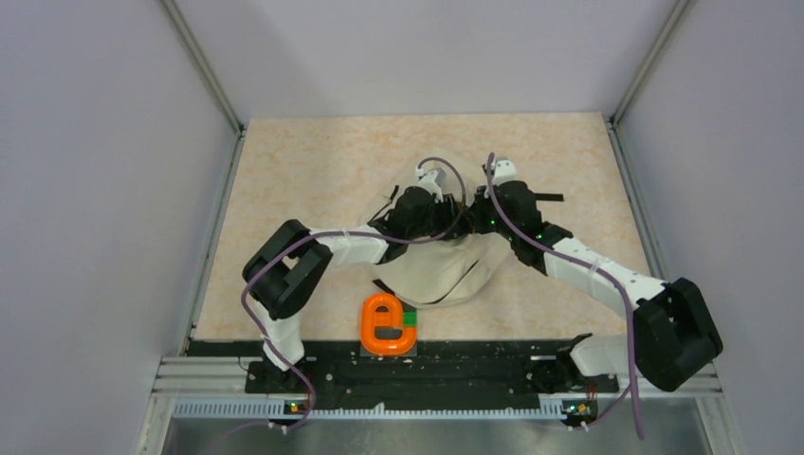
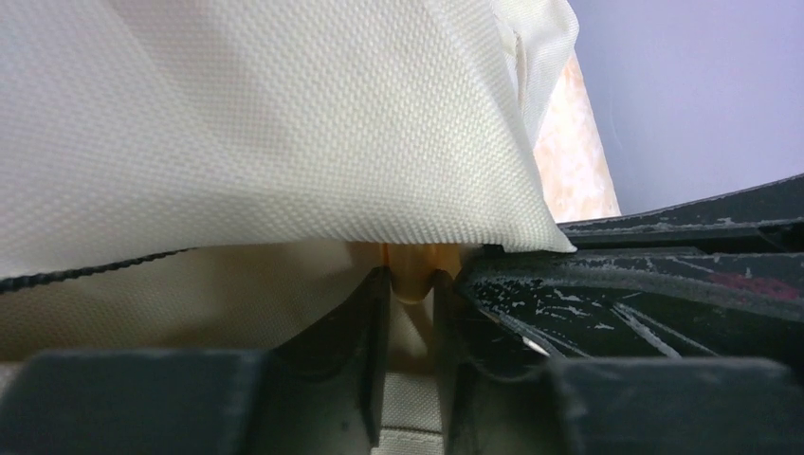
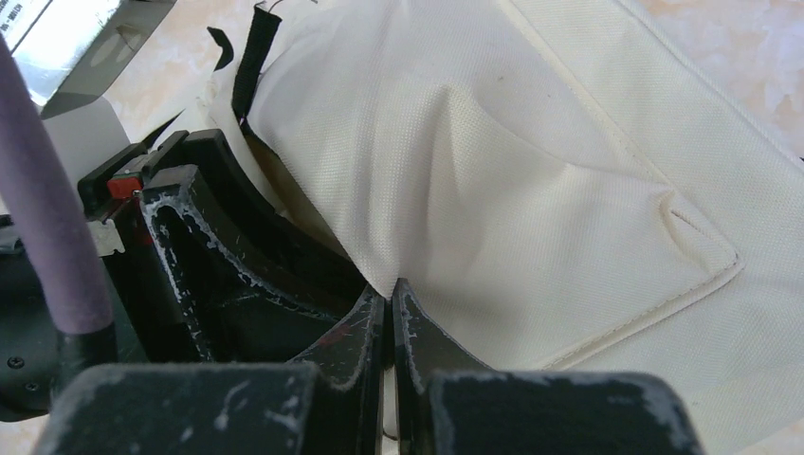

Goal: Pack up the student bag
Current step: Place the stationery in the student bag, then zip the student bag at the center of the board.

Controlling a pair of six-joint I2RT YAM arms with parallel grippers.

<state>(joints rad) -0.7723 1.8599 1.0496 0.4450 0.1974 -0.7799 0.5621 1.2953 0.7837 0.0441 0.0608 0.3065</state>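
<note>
The student bag [image 1: 446, 270], cream fabric with black trim, lies mid-table. In the left wrist view its fabric [image 2: 284, 123] hangs over my left gripper [image 2: 412, 284]. This gripper has its fingers around a small orange-yellow item [image 2: 414, 270], most of it hidden under the fabric. From above, the left gripper [image 1: 444, 210] sits over the bag's middle. My right gripper [image 1: 477, 216] meets it there. The right gripper [image 3: 391, 292] is shut on a fold of the bag's cream fabric [image 3: 531, 171], beside the front pocket seam.
An orange e-shaped object [image 1: 382, 324] with a green block [image 1: 410, 320] stands at the near table edge, just in front of the bag. A black strap [image 1: 548, 197] pokes out right of the bag. Grey walls enclose the table.
</note>
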